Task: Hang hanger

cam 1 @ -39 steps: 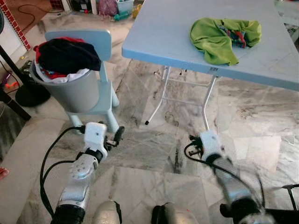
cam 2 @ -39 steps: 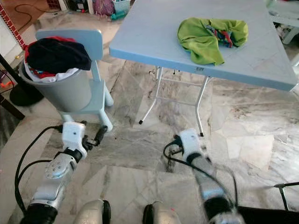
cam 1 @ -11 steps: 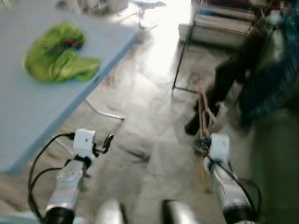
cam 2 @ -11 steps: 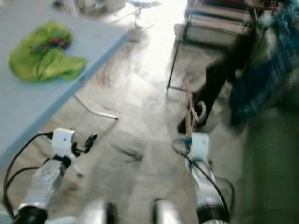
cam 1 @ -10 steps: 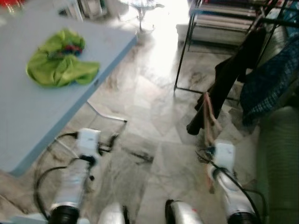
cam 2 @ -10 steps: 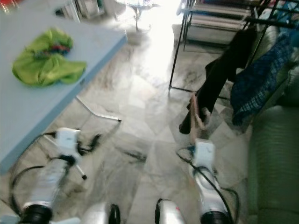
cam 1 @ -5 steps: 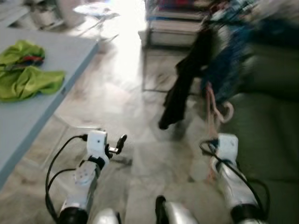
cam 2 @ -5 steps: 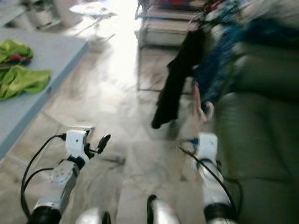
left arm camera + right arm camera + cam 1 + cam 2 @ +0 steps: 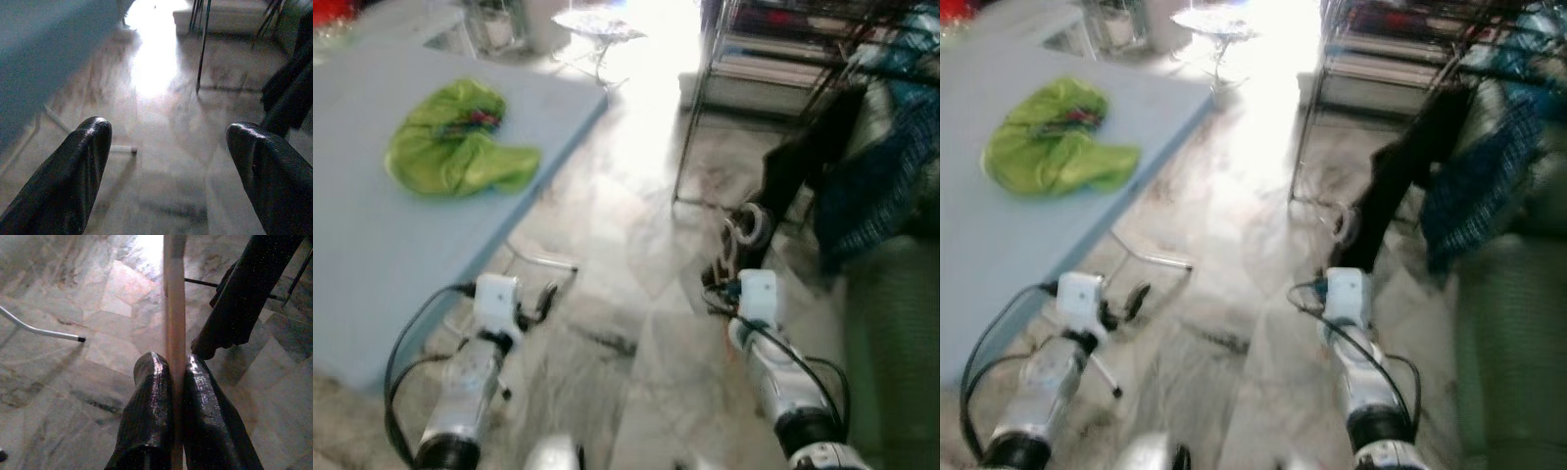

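Since half a second ago the head camera has swung back toward the bench (image 9: 372,264), so the whole scene has shifted; the things themselves seem to sit where they were.

I have the right gripper (image 9: 176,382) clamped on the wooden hanger (image 9: 174,308), its two black fingers (image 9: 151,396) pressed to either side of the pale wood bar. From the head I see the hanger's curved hook (image 9: 747,223) standing up just above the right wrist, near the foot of the black garment (image 9: 803,171) that hangs on the clothes rack (image 9: 700,108). Beside that garment on the rack hangs a dark blue checked garment (image 9: 876,186), and a green sofa (image 9: 896,343) sits just beyond it, to my right.

My left gripper (image 9: 168,161) is spread wide and holds nothing, hovering over the marble floor (image 9: 626,264) just off the bench's near corner. On the bench top lies a crumpled green garment (image 9: 460,147), well apart from the rack. A metal bench leg (image 9: 41,330) crosses the floor in the right wrist view. Everything from the head is somewhat blurred.
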You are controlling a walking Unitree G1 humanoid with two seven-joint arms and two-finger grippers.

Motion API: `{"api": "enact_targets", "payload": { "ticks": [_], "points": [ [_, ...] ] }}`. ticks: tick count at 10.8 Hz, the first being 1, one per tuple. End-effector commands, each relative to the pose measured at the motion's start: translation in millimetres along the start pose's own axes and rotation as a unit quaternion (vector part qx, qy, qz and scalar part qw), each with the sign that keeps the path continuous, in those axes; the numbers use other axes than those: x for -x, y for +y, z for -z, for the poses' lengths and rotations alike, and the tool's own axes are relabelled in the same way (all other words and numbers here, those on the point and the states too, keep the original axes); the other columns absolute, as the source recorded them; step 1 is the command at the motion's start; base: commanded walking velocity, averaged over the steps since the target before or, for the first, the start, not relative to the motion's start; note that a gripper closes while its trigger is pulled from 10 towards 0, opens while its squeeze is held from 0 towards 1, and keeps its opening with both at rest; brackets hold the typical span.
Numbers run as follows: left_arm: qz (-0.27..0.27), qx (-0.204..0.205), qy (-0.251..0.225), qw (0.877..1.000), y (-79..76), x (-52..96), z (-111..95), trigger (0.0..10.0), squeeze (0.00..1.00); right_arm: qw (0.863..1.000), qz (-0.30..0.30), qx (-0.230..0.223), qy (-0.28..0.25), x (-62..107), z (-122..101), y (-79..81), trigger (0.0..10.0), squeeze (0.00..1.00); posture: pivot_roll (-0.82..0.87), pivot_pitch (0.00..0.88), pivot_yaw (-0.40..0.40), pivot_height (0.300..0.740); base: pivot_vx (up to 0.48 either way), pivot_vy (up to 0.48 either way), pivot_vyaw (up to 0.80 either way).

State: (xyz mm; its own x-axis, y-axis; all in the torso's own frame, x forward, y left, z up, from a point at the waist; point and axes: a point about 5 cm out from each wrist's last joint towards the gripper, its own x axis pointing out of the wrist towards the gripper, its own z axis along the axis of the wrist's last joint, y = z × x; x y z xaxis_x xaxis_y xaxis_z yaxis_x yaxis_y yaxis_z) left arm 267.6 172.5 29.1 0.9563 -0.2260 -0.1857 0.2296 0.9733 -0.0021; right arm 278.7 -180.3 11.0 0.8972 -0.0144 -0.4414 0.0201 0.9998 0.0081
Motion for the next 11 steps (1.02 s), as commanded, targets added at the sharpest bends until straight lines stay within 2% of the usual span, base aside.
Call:
{"api": "enact_targets", "payload": {
  "ticks": [1, 4, 5, 8, 11],
  "points": [
    [0.025, 0.000, 0.005, 1.000, -11.5, -0.6, 4, 10.0, 0.00, 1.000, 0.025, 0.001, 0.007, 2.6, 4, -15.3, 10.0, 0.00, 0.02, 0.029, -0.040, 0.740, 0.398, 0.000, 0.00],
    [0.045, -0.015, -0.001, 0.999, -16.7, -1.3, 3, 10.0, 0.00, 1.000, 0.028, -0.001, 0.010, 0.0, 2, -16.4, 10.0, 0.00, 0.02, 0.023, -0.042, 0.740, 0.454, 0.000, 0.00],
    [0.051, -0.009, 0.005, 0.999, -19.3, -1.7, 5, 10.0, 0.00, 0.999, 0.030, 0.001, 0.010, -1.2, 1, -16.8, 10.0, 0.00, 0.02, 0.020, -0.043, 0.740, 0.480, 0.000, 0.00],
    [0.059, -0.004, 0.010, 0.998, -23.8, -2.4, 7, 10.0, 0.00, 1.000, 0.028, 0.005, 0.010, -3.0, -1, -17.0, 10.0, 0.00, 0.02, 0.015, -0.048, 0.740, 0.477, 0.000, -0.49],
    [0.059, 0.010, 0.020, 0.998, -24.6, -3.0, 10, 10.0, 0.00, 1.000, 0.024, 0.018, 0.009, -4.1, -1, -17.7, 10.0, 0.00, 0.02, 0.006, -0.051, 0.740, 0.409, 0.105, 0.00]
  ]
}}
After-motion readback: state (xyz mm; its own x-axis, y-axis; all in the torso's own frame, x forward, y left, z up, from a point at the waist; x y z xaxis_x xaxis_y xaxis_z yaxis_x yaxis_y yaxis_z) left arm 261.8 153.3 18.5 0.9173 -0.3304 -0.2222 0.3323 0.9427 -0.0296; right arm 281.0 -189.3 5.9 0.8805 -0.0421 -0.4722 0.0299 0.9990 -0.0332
